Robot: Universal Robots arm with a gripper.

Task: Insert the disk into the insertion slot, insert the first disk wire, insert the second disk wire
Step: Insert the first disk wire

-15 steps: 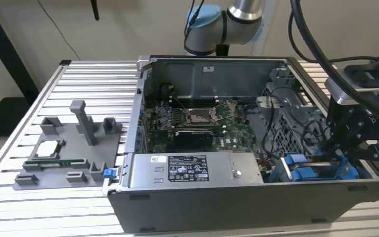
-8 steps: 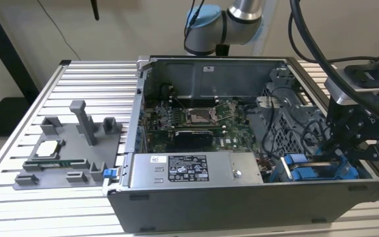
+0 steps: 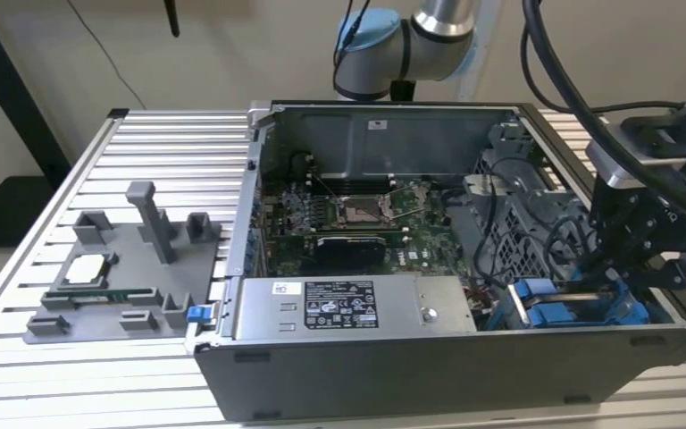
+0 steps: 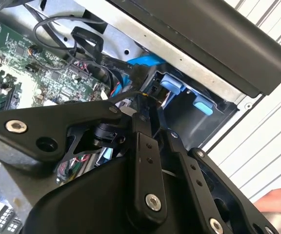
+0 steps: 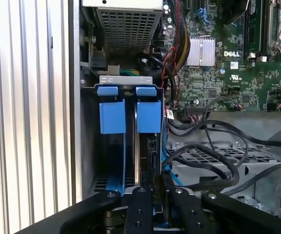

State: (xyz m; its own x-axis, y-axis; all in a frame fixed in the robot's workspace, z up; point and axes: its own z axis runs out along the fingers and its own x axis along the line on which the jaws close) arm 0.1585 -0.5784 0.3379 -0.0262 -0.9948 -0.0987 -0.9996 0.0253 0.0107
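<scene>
Grey sheet-metal computer case [image 3: 439, 375], side open, lying on a slatted aluminium counter [image 3: 10, 375]

Work site: insertion slot [image 5: 112, 117], a metal cage with two bright blue tabs, directly ahead of the pincer [image 5: 155, 195] in the first wrist view. In the exterior view it sits at the case's corner, right under the pincer.

Task item: disk [image 5: 152, 151], judged to be the dark slab standing edge-on inside the slot, just ahead of the pincer and below one blue tab. Its label is hidden. The first step reads as done or very nearly so; whether the disk is fully seated cannot be told.

Pincer: low over the slot, at the disk's exposed end. Closed, but whether it grips anything cannot be told.

Wires: black cables [image 5: 204, 161] loop loosely to one side of the pincer. In the second wrist view a black connector [image 4: 139, 73] on a blue lead lies just beyond the pincer. Whether either is plugged into the disk cannot be told. Both wire steps are judged outstanding.

Also present: motherboard [image 3: 343, 223] and labelled power-supply box [image 3: 355, 308], both well away from the pincer, and a grey parts fixture [image 3: 129, 286] on the counter outside the case
</scene>
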